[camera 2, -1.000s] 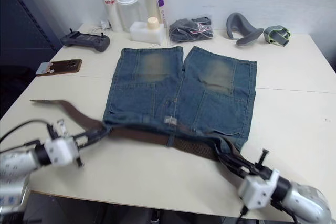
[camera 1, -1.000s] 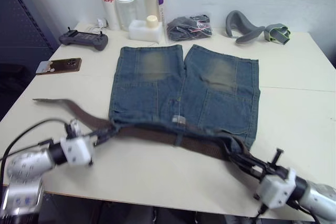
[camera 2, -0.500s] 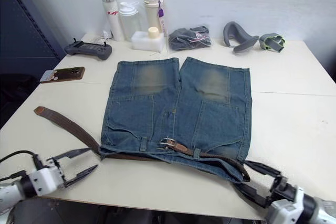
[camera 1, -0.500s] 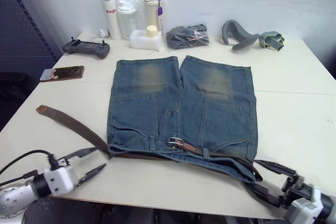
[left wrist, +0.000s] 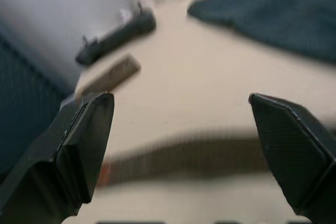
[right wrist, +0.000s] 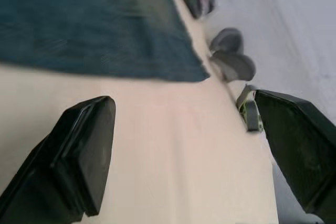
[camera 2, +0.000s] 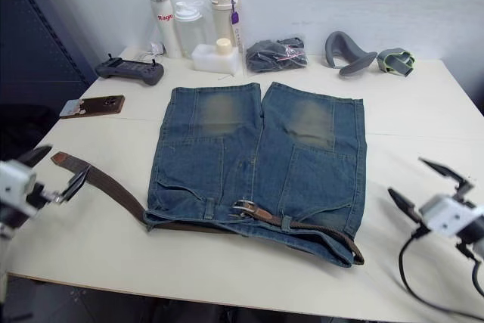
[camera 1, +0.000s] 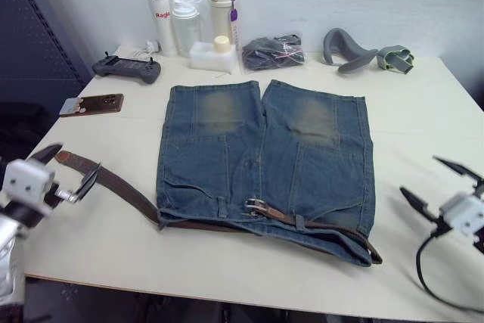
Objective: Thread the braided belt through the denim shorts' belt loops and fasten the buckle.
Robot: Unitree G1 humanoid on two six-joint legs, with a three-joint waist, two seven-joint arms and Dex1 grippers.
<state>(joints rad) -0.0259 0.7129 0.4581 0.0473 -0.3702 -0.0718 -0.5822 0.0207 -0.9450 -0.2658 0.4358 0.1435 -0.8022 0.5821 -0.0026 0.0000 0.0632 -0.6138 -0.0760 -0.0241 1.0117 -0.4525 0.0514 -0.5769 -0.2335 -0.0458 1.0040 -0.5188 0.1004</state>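
Note:
The denim shorts (camera 1: 265,149) lie flat in the middle of the table, waistband toward me. The braided belt (camera 1: 113,183) runs along the waistband under belt loops (camera 1: 221,206). Its silver buckle (camera 1: 255,205) rests at the waist's middle, and its brown tail stretches left across the table. My left gripper (camera 1: 69,166) hovers open beside the tail's tip, holding nothing; in the left wrist view the belt (left wrist: 184,156) passes between its spread fingers (left wrist: 79,140). My right gripper (camera 1: 427,181) stands open and empty over bare table right of the shorts (right wrist: 89,24).
Along the back edge stand bottles (camera 1: 185,17), a white box (camera 1: 208,54), a dark bundle in a clear bag (camera 1: 272,49), a grey curved cushion (camera 1: 348,41) and a green band (camera 1: 397,57). A black controller (camera 1: 125,69) and a phone (camera 1: 92,104) lie at far left.
Both grippers have opened and let go of the waistband's corners, then drawn outward: the left up to the tail's tip, the right off to the right. The waistband has settled flat.

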